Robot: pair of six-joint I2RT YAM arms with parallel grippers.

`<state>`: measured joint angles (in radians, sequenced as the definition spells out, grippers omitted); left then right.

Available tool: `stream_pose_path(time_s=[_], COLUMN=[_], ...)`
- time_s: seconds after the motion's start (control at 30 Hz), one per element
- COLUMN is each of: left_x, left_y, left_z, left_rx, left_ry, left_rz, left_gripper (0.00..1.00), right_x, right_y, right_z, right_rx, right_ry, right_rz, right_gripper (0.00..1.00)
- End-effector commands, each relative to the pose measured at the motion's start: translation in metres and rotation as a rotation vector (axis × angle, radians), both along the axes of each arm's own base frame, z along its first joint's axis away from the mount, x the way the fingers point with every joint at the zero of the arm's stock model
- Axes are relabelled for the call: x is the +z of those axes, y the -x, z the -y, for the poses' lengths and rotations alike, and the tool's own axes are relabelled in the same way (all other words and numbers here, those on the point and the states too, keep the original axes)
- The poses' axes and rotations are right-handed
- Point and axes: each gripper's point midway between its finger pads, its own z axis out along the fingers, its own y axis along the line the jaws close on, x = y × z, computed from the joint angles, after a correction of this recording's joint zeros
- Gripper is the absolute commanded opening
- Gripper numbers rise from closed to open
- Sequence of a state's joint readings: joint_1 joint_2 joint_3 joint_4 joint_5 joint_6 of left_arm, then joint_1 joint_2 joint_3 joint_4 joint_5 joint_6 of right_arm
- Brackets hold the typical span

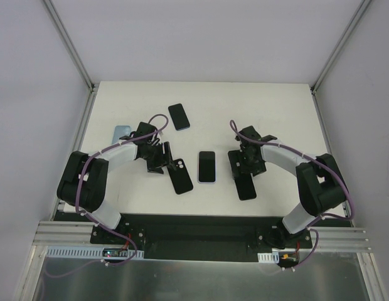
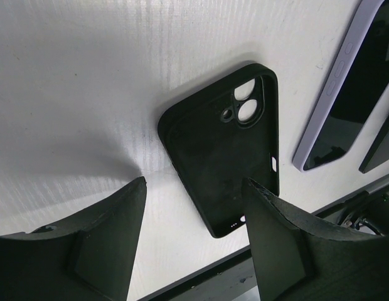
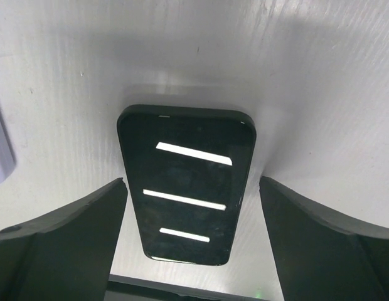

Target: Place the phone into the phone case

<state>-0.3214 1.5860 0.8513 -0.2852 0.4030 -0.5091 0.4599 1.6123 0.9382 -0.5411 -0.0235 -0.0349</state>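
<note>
Closest to us, along the near edge of the table (image 1: 106,207), the black case (image 2: 223,147) and the black phone (image 3: 185,188) lie flat, each with only a narrow strip of bare white between its near end and the table's edge.

The case lies hollow side up, with its camera cut-out at the far end. The left gripper (image 1: 163,162) hangs over it with its fingers (image 2: 94,238) apart. One finger hides the case's near corner from the wrist camera, and we cannot tell whether it touches there. To the case's left we see open tabletop out to the left arm.

The phone lies screen up, with ceiling lights mirrored in the glass. The right gripper (image 1: 243,170) stands over it with its fingers (image 3: 63,238) spread wide, one on each side of the phone, and white table shows between each finger and the phone's long edges.

Between case and phone, a little farther back, lies a lilac-edged phone (image 1: 207,167), apart from both.

Farther off, a pale blue item (image 1: 122,133) lies beside the left arm; we cannot tell if it is a phone or a case. A second black phone (image 1: 179,116) lies beyond that, with broad bare table around it up to the far edge.
</note>
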Motion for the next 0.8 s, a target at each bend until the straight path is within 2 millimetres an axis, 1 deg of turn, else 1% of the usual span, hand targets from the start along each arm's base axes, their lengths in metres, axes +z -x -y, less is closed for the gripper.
stream_pose_path(time_s=[0.0, 0.1, 0.13, 0.23, 0.33, 0.47, 0.5, 0.63, 0.77], left_x=[0.004, 0.004, 0.005, 0.001, -0.002, -0.004, -0.004, -0.004, -0.002], left_y=[0.003, 0.002, 0.002, 0.002, 0.004, 0.005, 0.006, 0.007, 0.007], left_z=[0.007, 0.01, 0.012, 0.013, 0.012, 0.012, 0.011, 0.012, 0.013], left_rx=[-0.022, -0.021, -0.022, -0.021, -0.018, -0.019, -0.017, -0.021, -0.023], left_ry=[0.037, 0.047, 0.058, 0.065, 0.062, 0.058, 0.056, 0.049, 0.052], left_rz=[-0.001, -0.009, -0.017, -0.03, -0.031, -0.03, -0.031, -0.025, -0.02], left_gripper=[0.61, 0.61, 0.61, 0.61, 0.59, 0.56, 0.56, 0.54, 0.53], right_x=[0.014, 0.015, 0.015, 0.011, 0.004, -0.003, -0.006, -0.011, -0.011], right_y=[0.005, 0.003, 0.005, 0.013, 0.019, 0.025, 0.027, 0.032, 0.032], right_z=[0.009, 0.009, 0.009, 0.0, 0.001, 0.004, 0.005, 0.017, 0.015], right_rx=[0.073, 0.096, 0.107, 0.15, 0.154, 0.156, 0.157, 0.132, 0.136], right_ry=[0.057, 0.075, 0.082, 0.058, 0.065, 0.081, 0.086, 0.15, 0.15], right_rz=[0.041, 0.059, 0.049, 0.025, -0.009, -0.041, -0.052, -0.072, -0.067], right_gripper=[0.91, 0.93, 0.93, 0.93, 0.92, 0.88, 0.86, 0.82, 0.78])
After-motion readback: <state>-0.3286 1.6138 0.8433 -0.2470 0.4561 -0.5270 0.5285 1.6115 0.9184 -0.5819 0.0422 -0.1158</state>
